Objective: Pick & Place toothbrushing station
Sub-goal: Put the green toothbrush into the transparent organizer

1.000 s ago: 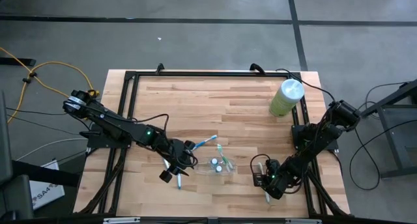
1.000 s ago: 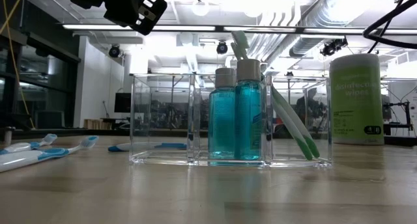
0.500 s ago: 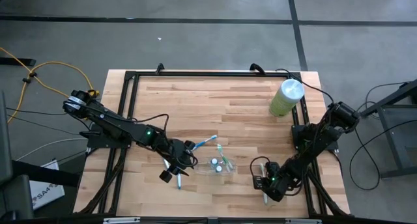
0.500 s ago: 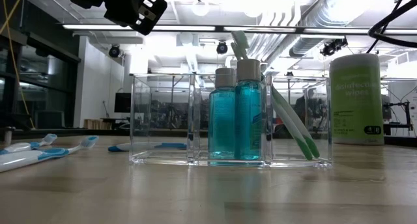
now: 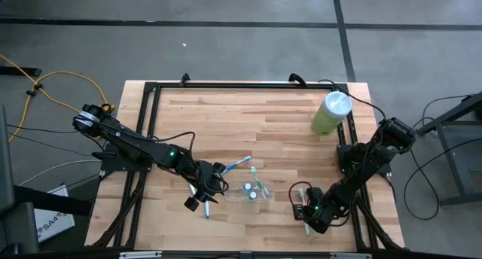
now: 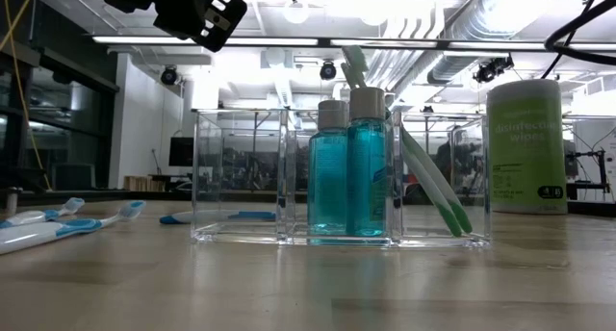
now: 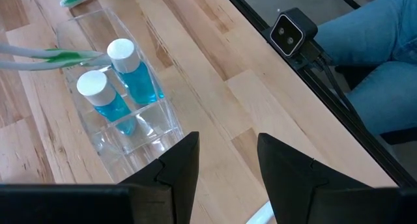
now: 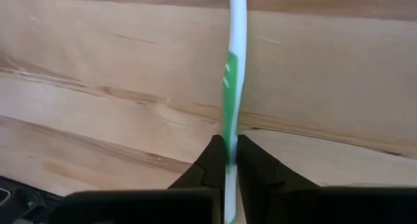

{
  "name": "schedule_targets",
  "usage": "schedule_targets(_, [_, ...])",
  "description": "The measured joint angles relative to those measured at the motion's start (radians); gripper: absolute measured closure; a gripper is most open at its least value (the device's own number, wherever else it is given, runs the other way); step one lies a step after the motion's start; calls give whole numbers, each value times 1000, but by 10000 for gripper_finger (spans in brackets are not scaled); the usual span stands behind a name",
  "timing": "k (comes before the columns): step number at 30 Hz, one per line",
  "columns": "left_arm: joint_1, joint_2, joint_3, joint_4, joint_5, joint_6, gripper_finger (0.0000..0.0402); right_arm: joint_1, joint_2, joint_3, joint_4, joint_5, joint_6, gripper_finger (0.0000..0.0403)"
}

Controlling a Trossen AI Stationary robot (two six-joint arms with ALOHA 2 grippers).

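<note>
Right gripper (image 8: 226, 160): clamped on green toothbrush (image 8: 232, 68) | left gripper (image 7: 225, 160): parted, empty, near clear tray (image 7: 133, 123) | tray holds apparently two teal bottles (image 7: 133, 77).

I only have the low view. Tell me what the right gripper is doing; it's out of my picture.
Observer: The right gripper is down at the table's near right corner, shut on a green-and-white toothbrush lying on the wood.
Operator: Give me the left gripper too.
Observer: The left gripper is open and empty, above the table beside the clear tray.
Operator: Report what's in that tray from above.
Observer: Two teal bottles with white caps stand in its middle compartment; green toothbrushes lean out of the end compartment farther from the left gripper.
</note>
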Motion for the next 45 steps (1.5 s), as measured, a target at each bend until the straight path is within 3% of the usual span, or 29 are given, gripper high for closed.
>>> schedule_targets(23, [0,0,0,1,0,5,250,-3,-157,-6,-61,53,-131,395])
schedule_targets(39, [0,0,0,6,-1,20,250,-2,-267,-4,-66,445,-439,396])
schedule_targets(45, [0,0,0,147,0,72,250,-2,-268,-4,4,561,-610,396])
